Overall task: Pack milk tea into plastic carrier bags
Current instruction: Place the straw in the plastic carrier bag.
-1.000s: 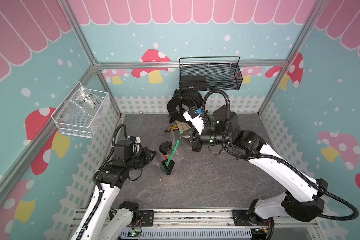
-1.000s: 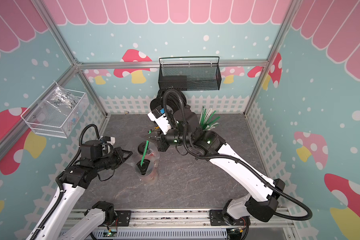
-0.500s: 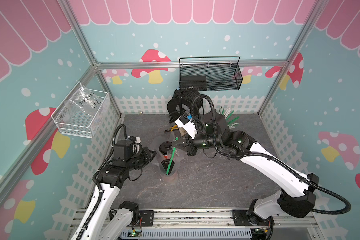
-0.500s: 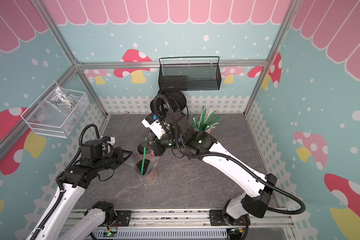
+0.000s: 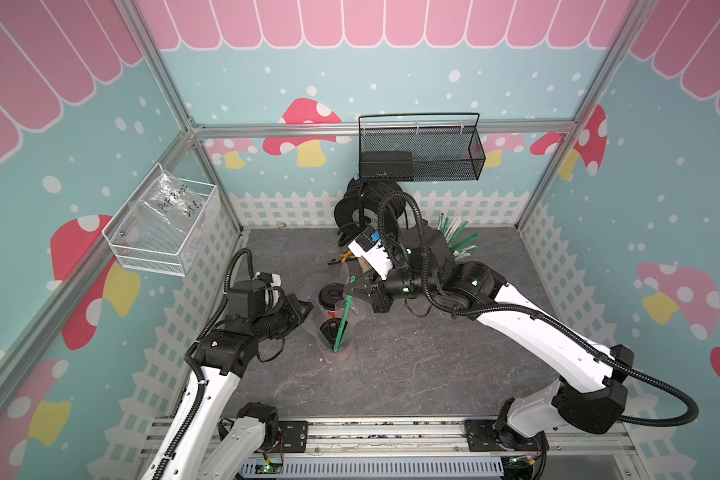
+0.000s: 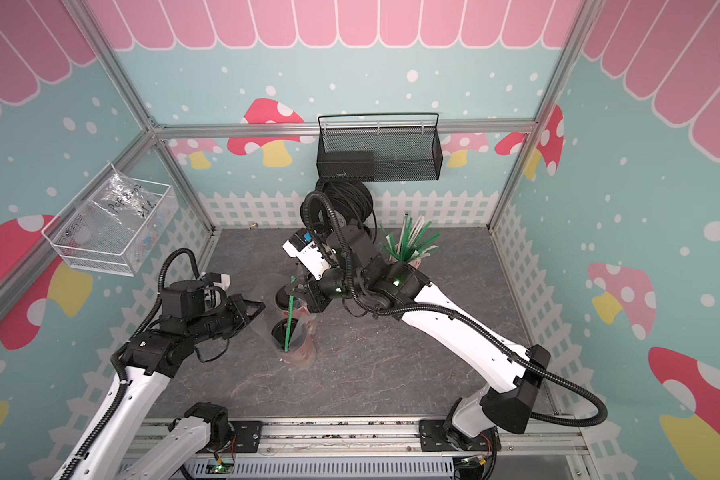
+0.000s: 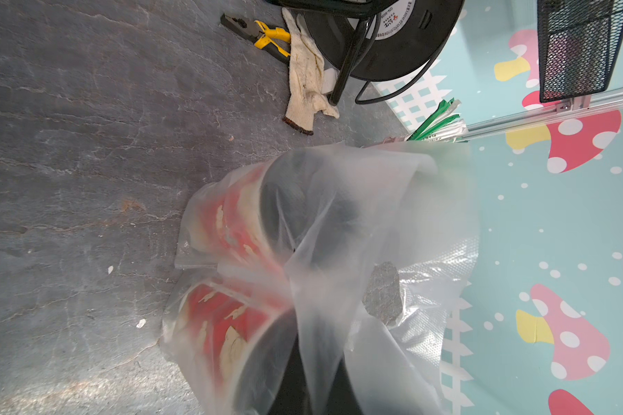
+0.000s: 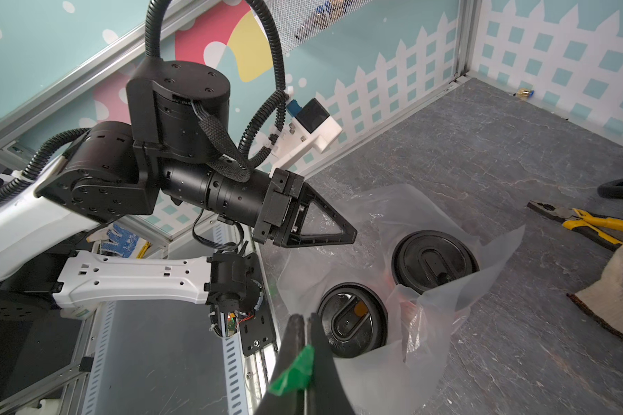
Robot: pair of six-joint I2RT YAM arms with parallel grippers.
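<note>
Your left jaws pinch plastic carrier bag [image 5: 348,332], 9 o'clock | right jaws grip green straw [image 5: 344,313], 1 o'clock

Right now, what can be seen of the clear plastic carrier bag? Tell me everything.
The carrier bag is thin, cloudy-clear, crinkled film, standing on the grey table with its mouth open upward. Two black-lidded red cups stand upright inside. The left gripper pinches its rim; a green straw from the right gripper dips inside.
</note>
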